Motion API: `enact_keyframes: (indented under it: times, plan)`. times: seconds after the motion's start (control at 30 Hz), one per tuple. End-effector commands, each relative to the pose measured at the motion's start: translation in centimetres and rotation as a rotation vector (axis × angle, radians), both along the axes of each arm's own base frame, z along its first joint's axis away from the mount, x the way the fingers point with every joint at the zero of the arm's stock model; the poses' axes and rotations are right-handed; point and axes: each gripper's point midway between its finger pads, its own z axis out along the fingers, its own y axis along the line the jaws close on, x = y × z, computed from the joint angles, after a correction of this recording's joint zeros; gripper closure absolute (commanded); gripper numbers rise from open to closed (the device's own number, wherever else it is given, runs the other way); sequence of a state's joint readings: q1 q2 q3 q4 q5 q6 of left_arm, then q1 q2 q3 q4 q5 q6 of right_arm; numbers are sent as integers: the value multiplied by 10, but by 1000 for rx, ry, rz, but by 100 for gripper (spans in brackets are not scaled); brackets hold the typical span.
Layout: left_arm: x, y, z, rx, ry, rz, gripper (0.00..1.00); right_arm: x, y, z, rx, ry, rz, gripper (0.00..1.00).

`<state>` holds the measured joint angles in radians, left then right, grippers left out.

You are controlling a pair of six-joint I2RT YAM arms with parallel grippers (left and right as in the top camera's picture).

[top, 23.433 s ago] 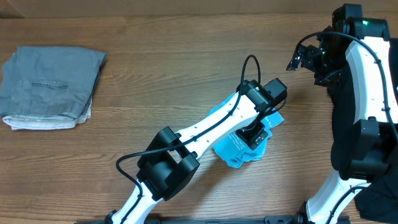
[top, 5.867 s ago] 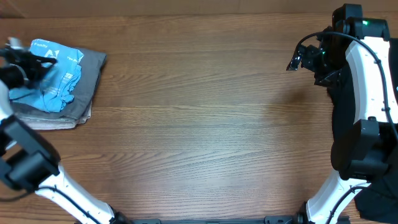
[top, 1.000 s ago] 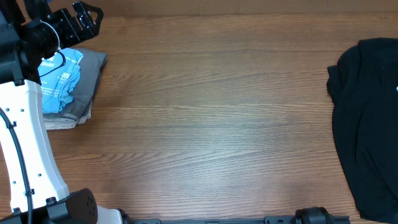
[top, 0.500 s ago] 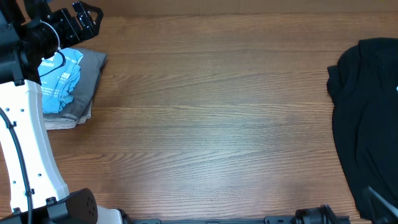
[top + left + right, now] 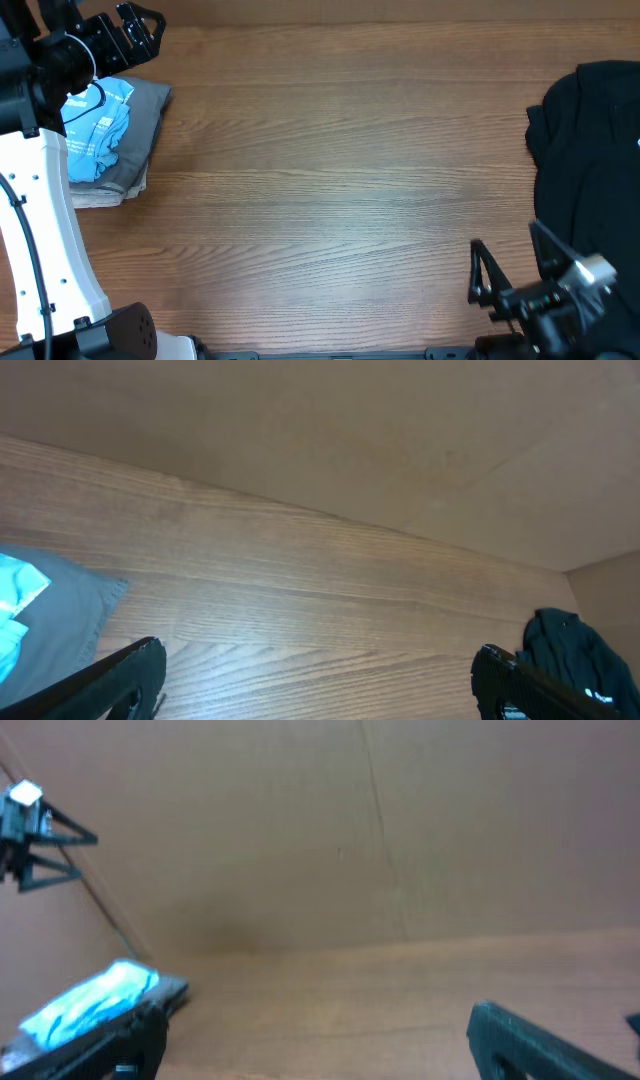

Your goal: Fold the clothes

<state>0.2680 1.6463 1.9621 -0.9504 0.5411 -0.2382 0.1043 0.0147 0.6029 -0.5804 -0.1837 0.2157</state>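
Overhead view: the light blue T-shirt (image 5: pixel 97 132) is lying bunched on top of the grey folded garment (image 5: pixel 145 125) at the far left of the tabletop (image 5: pixel 330 190). The left end effector (image 5: pixel 128 30) is hovering just beyond it with its fingers spread, holding nothing. The black garment (image 5: pixel 590 170) is sprawling unfolded at the right edge. The right end effector (image 5: pixel 512 262) is hanging near its lower edge, spread wide and empty. Both garments are looking light and limp, so they are likely sagging and slipping once lifted. Pinching a hem or shoulder edge seems the safest hold. Nothing is standing between the arms and the cloth.

Left wrist view: the fingers (image 5: pixel 125 672) are showing wide apart over bare wood. A corner of the blue shirt (image 5: pixel 14 595) is peeking in at the left, and the black garment (image 5: pixel 565 650) is sitting well apart at the right.

Right wrist view: its own fingers (image 5: pixel 535 1038) are also spreading wide. The blue shirt (image 5: pixel 85 1002) is showing far off, blurred.
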Motion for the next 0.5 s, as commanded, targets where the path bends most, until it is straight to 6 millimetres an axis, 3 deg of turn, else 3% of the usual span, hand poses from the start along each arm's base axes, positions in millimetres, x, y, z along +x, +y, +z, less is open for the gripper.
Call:
enact_keyframes:
  times: [0.0, 0.17, 0.47]
  plan:
    - [3, 0, -4, -10, 10, 6, 0, 21, 2, -26, 20, 16, 0, 0]
    - [3, 0, -4, -10, 10, 6, 0, 49, 6, -55, 28, -44, 8, 0]
    - [3, 0, -4, -10, 10, 6, 0, 64, 3, -68, 45, -195, -14, 0]
